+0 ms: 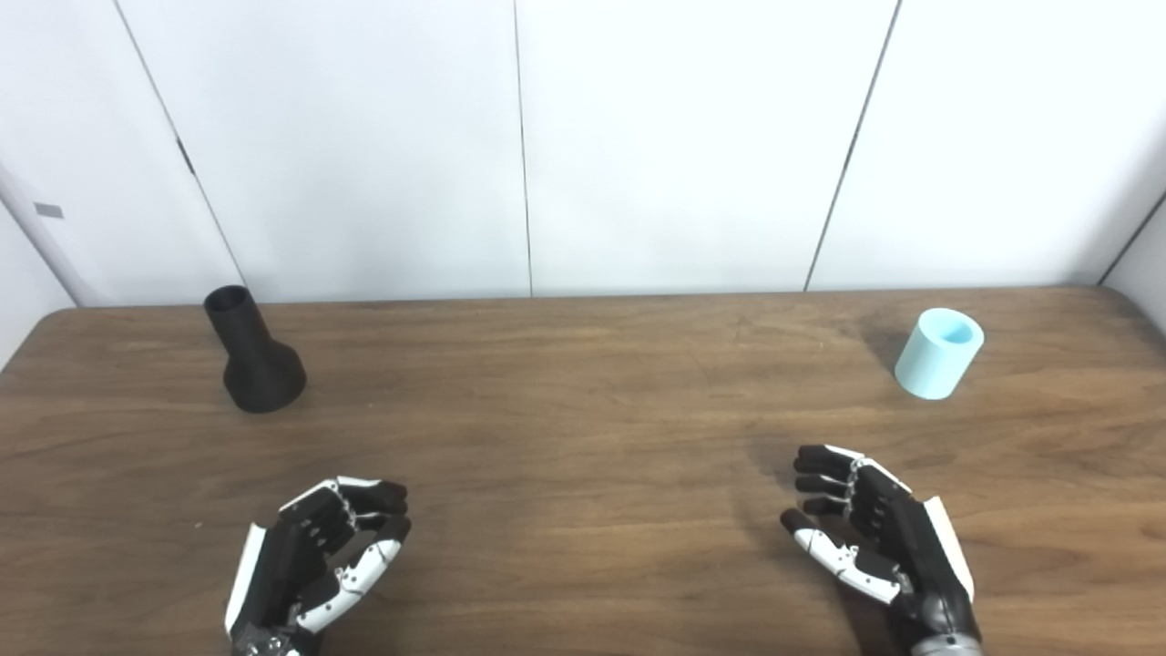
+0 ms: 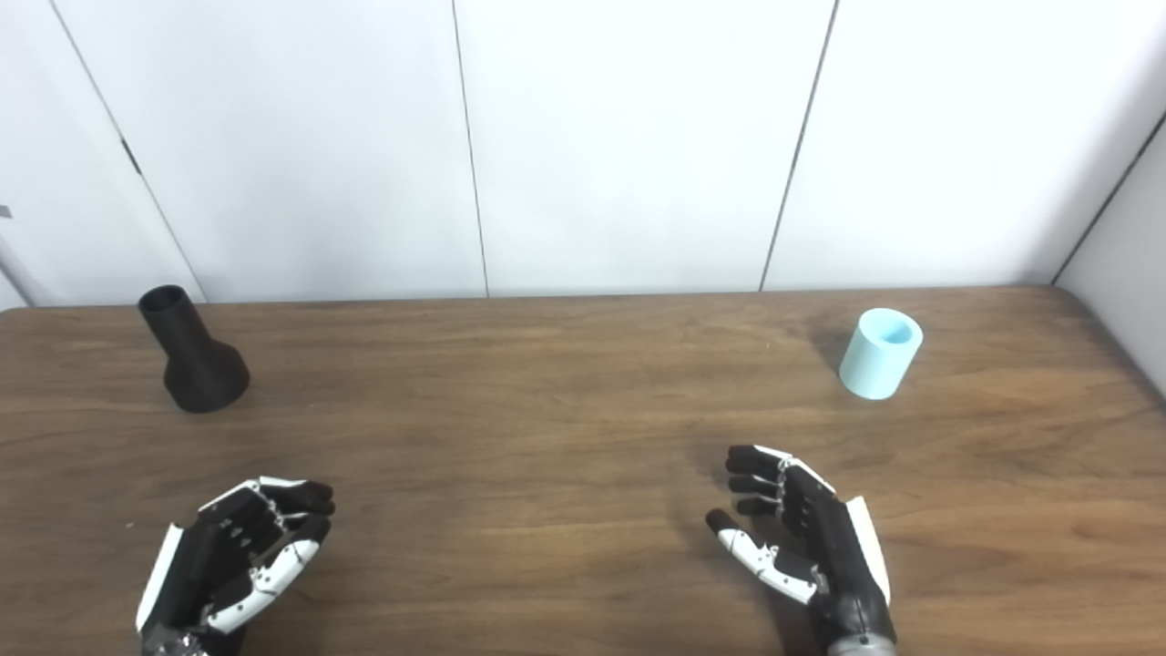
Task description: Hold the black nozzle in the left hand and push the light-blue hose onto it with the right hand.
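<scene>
The black nozzle (image 1: 252,352) stands upright on its wide base at the far left of the wooden table (image 1: 565,401), narrow neck up. The light-blue hose piece (image 1: 938,353), a short hollow cylinder, stands at the far right with its open end up. My left hand (image 1: 314,560) hovers near the front edge, well short of the nozzle, fingers loosely curled and apart, holding nothing. My right hand (image 1: 870,538) sits near the front right, palm turned inward, fingers apart and empty, well in front of the hose piece.
White wall panels (image 1: 519,146) rise right behind the table's back edge. The table's rounded right corner (image 1: 1116,296) lies close to the hose piece. Bare wood stretches between the two hands and between the two objects.
</scene>
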Tool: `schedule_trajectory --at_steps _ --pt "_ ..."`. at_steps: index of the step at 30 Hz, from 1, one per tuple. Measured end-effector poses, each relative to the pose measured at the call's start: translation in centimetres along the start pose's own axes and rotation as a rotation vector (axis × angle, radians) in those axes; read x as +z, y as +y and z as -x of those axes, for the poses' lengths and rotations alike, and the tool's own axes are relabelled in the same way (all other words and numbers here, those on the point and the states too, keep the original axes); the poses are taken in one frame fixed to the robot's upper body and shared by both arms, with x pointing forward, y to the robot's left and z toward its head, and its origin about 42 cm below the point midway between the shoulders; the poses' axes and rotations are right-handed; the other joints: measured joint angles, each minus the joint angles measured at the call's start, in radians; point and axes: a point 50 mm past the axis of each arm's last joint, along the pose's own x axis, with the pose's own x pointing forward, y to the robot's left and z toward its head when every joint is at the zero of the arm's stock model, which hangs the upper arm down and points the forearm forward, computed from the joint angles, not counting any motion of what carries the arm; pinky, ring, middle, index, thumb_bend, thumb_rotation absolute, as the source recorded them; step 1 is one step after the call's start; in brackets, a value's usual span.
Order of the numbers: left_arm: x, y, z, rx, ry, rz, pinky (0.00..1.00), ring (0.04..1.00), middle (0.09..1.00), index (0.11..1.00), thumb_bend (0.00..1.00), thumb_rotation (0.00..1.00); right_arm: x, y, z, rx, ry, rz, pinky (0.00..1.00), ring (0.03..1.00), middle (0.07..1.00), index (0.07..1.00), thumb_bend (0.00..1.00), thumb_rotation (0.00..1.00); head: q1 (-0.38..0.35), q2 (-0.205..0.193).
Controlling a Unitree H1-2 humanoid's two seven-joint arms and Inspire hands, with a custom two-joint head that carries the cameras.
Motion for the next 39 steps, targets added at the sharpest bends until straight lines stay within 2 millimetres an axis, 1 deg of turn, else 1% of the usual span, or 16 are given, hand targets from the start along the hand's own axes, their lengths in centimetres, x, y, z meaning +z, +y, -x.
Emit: schedule_trajectory --at_steps 10,15,19,21,23,24,25,26,28,30,33,34,35,36,39 --pt "0.0 0.0 0.0 0.002 0.000 0.002 0.54 0.601 0.616 0.494 0.48 0.07 0.0 0.0 0.0 0.001 -0.001 0.001 0.63 0.691 0.714 0.695 0.26 0.05 0.000 0.005" --pt "0.0 0.0 0.0 0.003 0.000 0.004 0.55 0.607 0.619 0.494 0.48 0.07 0.0 0.0 0.0 0.002 -0.001 0.003 0.63 0.692 0.714 0.695 0.26 0.04 -0.003 -0.002" --pt "0.0 0.3 0.1 0.025 0.013 -0.012 0.56 0.601 0.626 0.495 0.49 0.07 0.0 0.0 0.0 0.001 -0.001 -0.003 0.64 0.695 0.715 0.694 0.27 0.04 0.012 -0.006" --pt "0.0 0.7 0.2 0.056 0.014 -0.030 0.54 0.584 0.627 0.494 0.49 0.07 0.0 0.0 0.0 0.000 -0.001 -0.003 0.63 0.692 0.712 0.690 0.27 0.03 0.023 -0.006" --pt "0.0 1.5 0.4 0.102 0.017 -0.073 0.50 0.551 0.609 0.493 0.50 0.06 0.0 -0.1 0.0 -0.001 -0.002 -0.004 0.63 0.694 0.713 0.689 0.27 0.02 0.044 -0.006" --pt "0.1 1.8 0.5 0.125 0.017 -0.095 0.48 0.541 0.601 0.493 0.50 0.06 -0.1 -0.1 0.0 -0.002 -0.001 -0.008 0.64 0.699 0.715 0.690 0.27 0.04 0.044 -0.006" --pt "0.2 2.2 0.7 0.150 0.017 -0.115 0.47 0.528 0.590 0.493 0.50 0.07 -0.1 -0.2 0.0 -0.003 0.000 -0.016 0.65 0.704 0.719 0.693 0.27 0.02 0.069 -0.005" --pt "0.3 2.5 0.8 0.172 0.016 -0.128 0.47 0.528 0.589 0.493 0.50 0.06 -0.1 -0.4 0.1 -0.006 0.002 -0.023 0.65 0.705 0.719 0.693 0.27 0.01 0.069 -0.005" --pt "1.0 3.0 0.9 0.212 0.000 -0.157 0.48 0.539 0.592 0.493 0.50 0.06 -0.2 -0.8 0.1 -0.010 0.006 -0.033 0.65 0.709 0.722 0.695 0.27 0.00 0.115 -0.003" --pt "1.2 3.5 1.1 0.244 0.001 -0.183 0.48 0.551 0.601 0.494 0.50 0.07 -0.4 -1.4 0.2 -0.009 0.008 -0.038 0.65 0.709 0.724 0.701 0.26 0.00 0.130 -0.005" --pt "1.2 4.6 1.3 0.289 0.029 -0.228 0.53 0.596 0.640 0.496 0.51 0.07 -0.9 -2.6 0.1 -0.007 0.003 -0.044 0.67 0.722 0.732 0.708 0.26 0.00 0.153 -0.011" --pt "1.1 5.0 1.3 0.302 0.042 -0.237 0.59 0.629 0.656 0.594 0.57 0.09 -1.0 -2.9 0.1 -0.005 -0.002 -0.044 0.66 0.721 0.730 0.708 0.25 0.00 0.170 -0.012" --pt "1.1 5.3 1.4 0.309 0.057 -0.243 0.65 0.659 0.668 0.650 0.61 0.11 -1.2 -3.2 0.1 -0.003 -0.006 -0.044 0.65 0.718 0.730 0.710 0.25 0.00 0.181 -0.015" --pt "1.0 5.5 1.4 0.312 0.067 -0.249 0.68 0.678 0.676 0.685 0.64 0.13 -1.3 -3.6 0.0 -0.002 -0.008 -0.043 0.65 0.716 0.729 0.710 0.25 0.00 0.181 -0.015" --pt "0.8 6.0 1.5 0.315 0.085 -0.259 0.70 0.714 0.697 0.720 0.72 0.17 -1.7 -4.2 -0.1 -0.007 -0.018 -0.044 0.65 0.717 0.730 0.716 0.25 0.00 0.218 -0.017"
